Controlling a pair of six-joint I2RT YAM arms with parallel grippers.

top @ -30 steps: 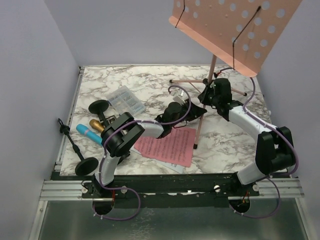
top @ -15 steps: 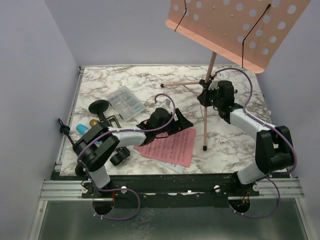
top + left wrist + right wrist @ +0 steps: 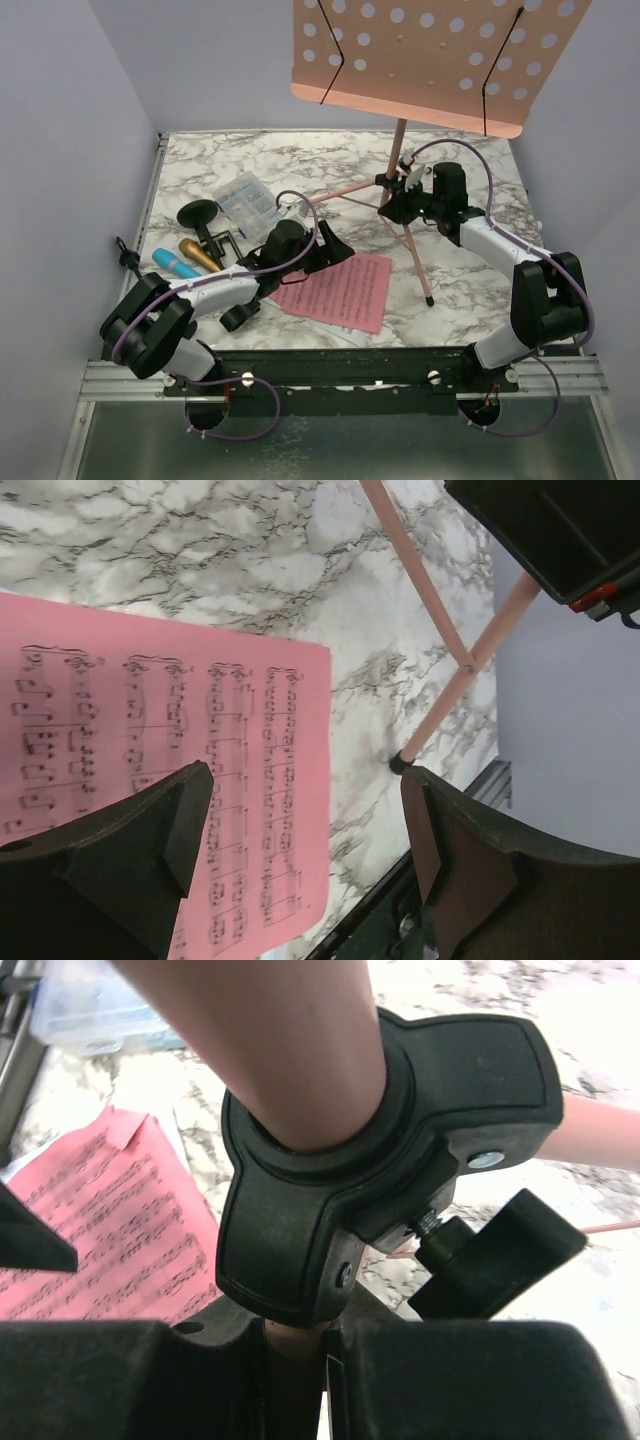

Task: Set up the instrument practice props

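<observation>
Our right gripper point(image 3: 398, 203) pinches the pink music rack point(image 3: 420, 60) by its pole, mid-table; our left gripper point(image 3: 322, 250) hangs spread above the pink sheet point(image 3: 340, 290). We should level the rack, every foot down, before releasing.

You could read no words or numbers; only music notes stood on the pink page point(image 3: 150, 730) at the front edge of the table point(image 3: 470, 285).

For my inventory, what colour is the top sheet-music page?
The page is pink with black notes; left wrist view.
</observation>
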